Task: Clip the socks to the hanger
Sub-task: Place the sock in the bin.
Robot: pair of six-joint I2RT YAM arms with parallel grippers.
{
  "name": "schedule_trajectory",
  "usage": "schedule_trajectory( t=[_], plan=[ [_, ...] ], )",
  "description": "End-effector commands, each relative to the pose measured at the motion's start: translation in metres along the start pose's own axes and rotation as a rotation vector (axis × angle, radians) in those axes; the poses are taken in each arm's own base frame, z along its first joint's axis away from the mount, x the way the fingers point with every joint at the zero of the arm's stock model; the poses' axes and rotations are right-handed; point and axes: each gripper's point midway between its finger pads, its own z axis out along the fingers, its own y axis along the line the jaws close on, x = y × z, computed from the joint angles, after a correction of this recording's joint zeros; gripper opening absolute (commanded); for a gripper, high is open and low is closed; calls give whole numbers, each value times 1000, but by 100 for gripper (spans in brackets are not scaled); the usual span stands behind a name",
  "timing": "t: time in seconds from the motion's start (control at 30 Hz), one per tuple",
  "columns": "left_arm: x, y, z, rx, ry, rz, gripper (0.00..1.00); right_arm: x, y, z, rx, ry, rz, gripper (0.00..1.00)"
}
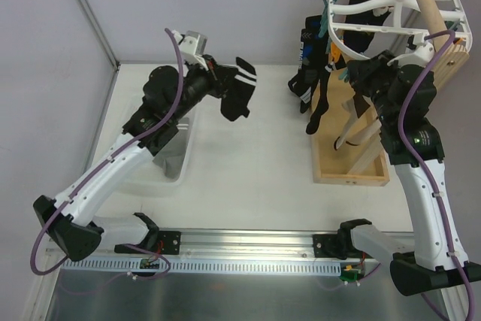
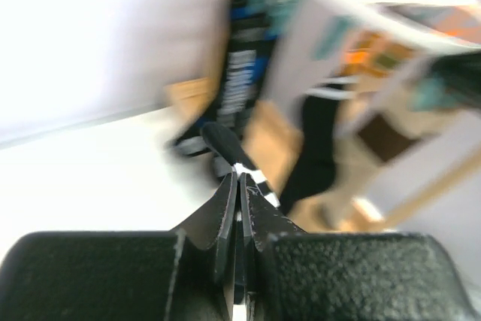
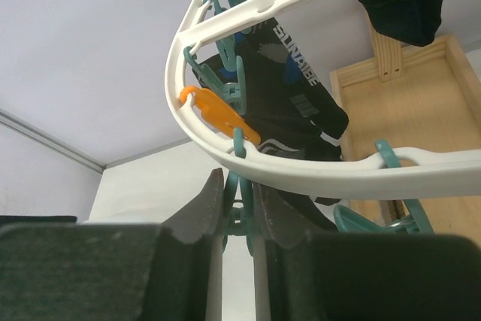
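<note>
My left gripper (image 1: 222, 78) is shut on a black sock with white stripes (image 1: 239, 88) and holds it in the air left of the hanger; in the left wrist view (image 2: 240, 180) the sock (image 2: 225, 144) sticks out past the fingertips. The white oval hanger (image 1: 398, 5) hangs at the back right with several black socks (image 1: 316, 84) clipped under it. My right gripper (image 1: 353, 73) is under the hanger's near rim; in the right wrist view (image 3: 239, 189) it is shut on a teal peg (image 3: 240, 201) hanging from the white rim (image 3: 301, 167), beside an orange peg (image 3: 218, 114).
A translucent white basket (image 1: 169, 152) sits at the left under my left arm. A wooden pole stand with a tray base (image 1: 353, 159) holds the hanger at the right. The grey wall is close behind.
</note>
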Motion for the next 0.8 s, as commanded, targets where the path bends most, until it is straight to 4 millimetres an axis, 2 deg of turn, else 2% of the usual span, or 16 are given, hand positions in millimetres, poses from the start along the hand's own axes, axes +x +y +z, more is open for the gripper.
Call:
schedule_trajectory(
  t=[0.0, 0.03, 0.07, 0.1, 0.17, 0.2, 0.27, 0.43, 0.53, 0.63, 0.77],
  plan=[
    [7, 81, -47, -334, 60, 119, 0, -33, 5, -12, -14, -100, -25, 1],
    [7, 98, -58, -416, 61, 134, 0, -28, 3, -11, -8, -89, -29, 1],
    [14, 117, -72, -484, 95, 145, 0, -26, 2, -11, -6, -83, -31, 1],
    [9, 123, -84, -518, 86, 156, 0, -26, 0, -12, -2, -84, -30, 1],
    [19, 141, -102, -597, 121, 165, 0, -22, -1, -12, -1, -76, -33, 1],
    [14, 148, -113, -631, 113, 180, 0, -21, -2, -12, 0, -75, -31, 1],
    [19, 163, -132, -720, 128, 200, 0, -19, -4, -13, 4, -71, -35, 1],
    [19, 206, -170, -943, 142, 262, 0, -11, -7, -10, 8, -51, -43, 1],
    [33, 209, -163, -906, 196, 283, 0, -6, -9, -9, 15, -38, -43, 1],
    [73, 203, -143, -758, 318, 273, 0, -5, -12, -10, 24, -44, -38, 1],
    [128, 203, -133, -662, 468, 236, 0, -4, -13, -10, 27, -37, -47, 1]
  ],
)
